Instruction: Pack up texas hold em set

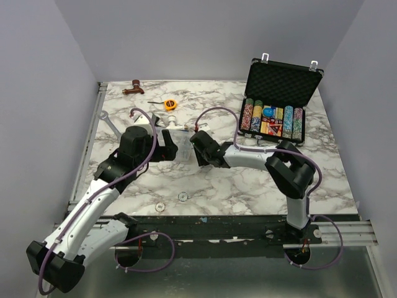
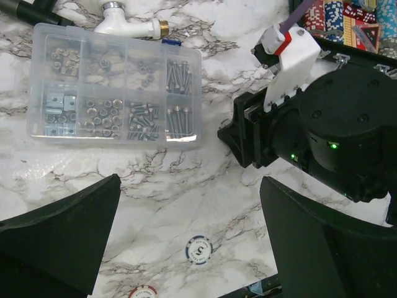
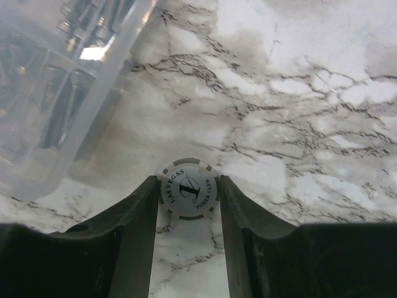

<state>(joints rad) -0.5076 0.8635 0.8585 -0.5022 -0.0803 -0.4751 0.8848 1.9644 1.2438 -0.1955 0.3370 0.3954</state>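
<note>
The open case [image 1: 282, 93] stands at the table's [image 1: 248, 186] far right; the compartment box [image 2: 115, 87] lies mid-table, just left of the right gripper [image 3: 189, 185], whose fingers flank a poker chip [image 3: 189, 192]

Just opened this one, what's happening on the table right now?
Two arms are packing a poker set. The right gripper is down at the marble table, its fingers either side of a white poker chip lying flat near the clear parts box; whether they already pinch it is unclear. The left gripper hangs wide open and empty behind a blue-and-white chip and a red chip. The black case stands open at the far right, chip rows inside.
</note>
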